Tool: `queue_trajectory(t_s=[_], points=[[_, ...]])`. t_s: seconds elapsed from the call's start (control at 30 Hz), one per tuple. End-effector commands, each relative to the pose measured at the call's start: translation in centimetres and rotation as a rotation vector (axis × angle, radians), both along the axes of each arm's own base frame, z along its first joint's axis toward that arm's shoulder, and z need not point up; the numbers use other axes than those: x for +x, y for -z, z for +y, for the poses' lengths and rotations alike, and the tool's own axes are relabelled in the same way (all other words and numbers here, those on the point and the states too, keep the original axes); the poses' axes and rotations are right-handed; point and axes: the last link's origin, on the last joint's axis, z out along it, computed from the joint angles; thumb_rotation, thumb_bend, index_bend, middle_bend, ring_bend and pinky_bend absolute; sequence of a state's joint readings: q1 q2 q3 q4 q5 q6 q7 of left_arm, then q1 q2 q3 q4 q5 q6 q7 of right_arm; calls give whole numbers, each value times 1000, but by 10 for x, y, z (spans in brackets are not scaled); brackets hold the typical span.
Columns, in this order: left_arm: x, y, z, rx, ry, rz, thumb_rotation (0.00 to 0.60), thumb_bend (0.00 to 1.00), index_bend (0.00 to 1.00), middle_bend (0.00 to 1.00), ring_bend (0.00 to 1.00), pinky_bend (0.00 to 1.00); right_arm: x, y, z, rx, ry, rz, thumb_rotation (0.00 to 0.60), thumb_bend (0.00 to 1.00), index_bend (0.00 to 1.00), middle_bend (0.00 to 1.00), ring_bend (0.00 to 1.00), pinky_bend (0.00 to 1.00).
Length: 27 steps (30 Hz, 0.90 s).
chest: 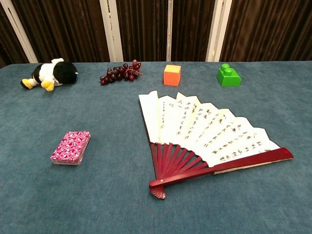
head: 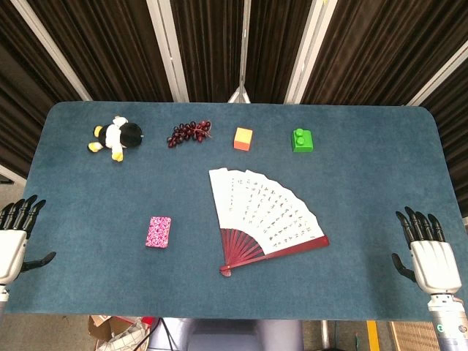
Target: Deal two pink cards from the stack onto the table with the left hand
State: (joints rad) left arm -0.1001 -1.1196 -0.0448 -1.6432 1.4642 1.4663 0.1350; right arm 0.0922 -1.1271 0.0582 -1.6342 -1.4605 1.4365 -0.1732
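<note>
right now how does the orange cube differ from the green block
The orange cube is a plain box with flat faces, while the green block has round studs on top and a stepped shape. The cube is orange with a lighter top; the block is one bright green. The cube sits nearer the grapes; the block sits further right. Both stand upright near the far edge of the table, untouched.

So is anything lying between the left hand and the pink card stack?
No. In the head view, only bare blue table separates the left hand from the card stack.
</note>
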Motion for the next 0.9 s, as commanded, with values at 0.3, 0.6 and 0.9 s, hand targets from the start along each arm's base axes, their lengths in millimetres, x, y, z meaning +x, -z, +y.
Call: queue_trajectory(t_s=[0.3,0.6,0.9], points=[[1,1,0,-8,1,0,600,14,0,0,0,5,0,-1,1,-5,1,-2,600,366,0,0,0,51],[5,5,5,-35,13,23,600,14,0,0,9,113,-1,-1,1,-2,4,-3,600,367,0,0,0,51],[34,21,44,-70,52,39,600,15,0,437,518,697,0,-1,1,3,-2,-13,600,366,0,0,0,51]])
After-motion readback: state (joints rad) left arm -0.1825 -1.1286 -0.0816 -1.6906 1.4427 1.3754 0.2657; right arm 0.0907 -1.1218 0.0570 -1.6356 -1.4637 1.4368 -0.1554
